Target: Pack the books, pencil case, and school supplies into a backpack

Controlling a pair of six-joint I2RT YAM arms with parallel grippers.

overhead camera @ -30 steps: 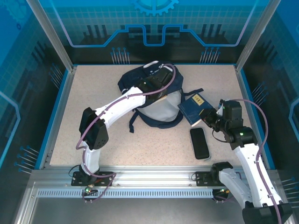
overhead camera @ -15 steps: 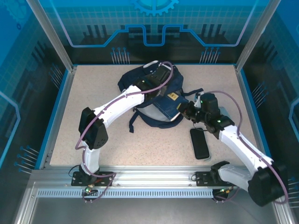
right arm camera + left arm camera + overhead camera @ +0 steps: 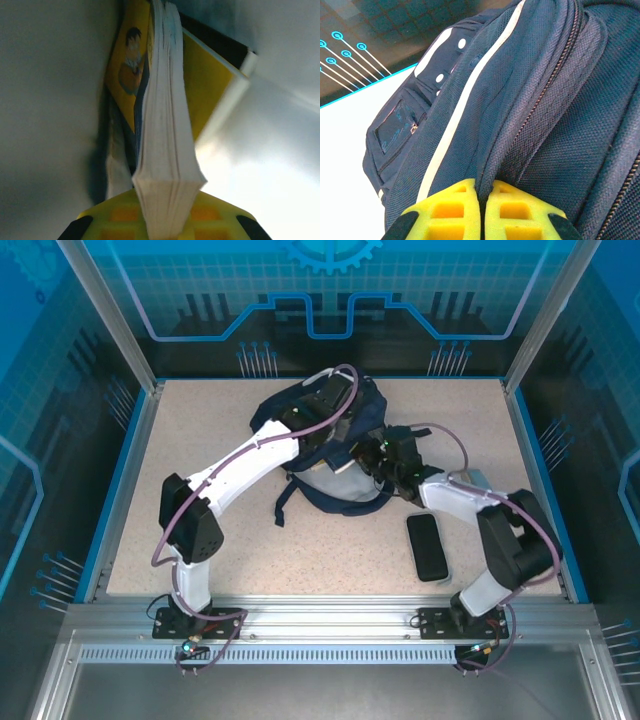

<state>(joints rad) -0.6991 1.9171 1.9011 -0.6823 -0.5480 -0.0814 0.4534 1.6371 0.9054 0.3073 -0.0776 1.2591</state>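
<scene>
The navy backpack [image 3: 300, 420] lies at the table's back middle. My left gripper [image 3: 335, 403] is shut on a fold of its fabric beside the zipper [image 3: 540, 100], holding the opening's edge up; the pinched fold shows between the yellow fingers [image 3: 445, 210]. My right gripper [image 3: 372, 455] reaches into the opening from the right, shut on a book seen edge-on by its white pages [image 3: 167, 145]. In front of it, inside the pale lining, a yellow book [image 3: 207, 85] lies. A black oblong pencil case [image 3: 427, 546] lies on the table right of centre.
The backpack's dark straps [image 3: 300, 495] trail toward the near side. A small grey thing [image 3: 478, 480] sits behind the right arm. Blue walls [image 3: 130, 450] edge the table on the left, right and back.
The right arm swung left from the table's right side, carrying the navy book into the backpack's opening. The left gripper kept its hold and shifted slightly up and back.
</scene>
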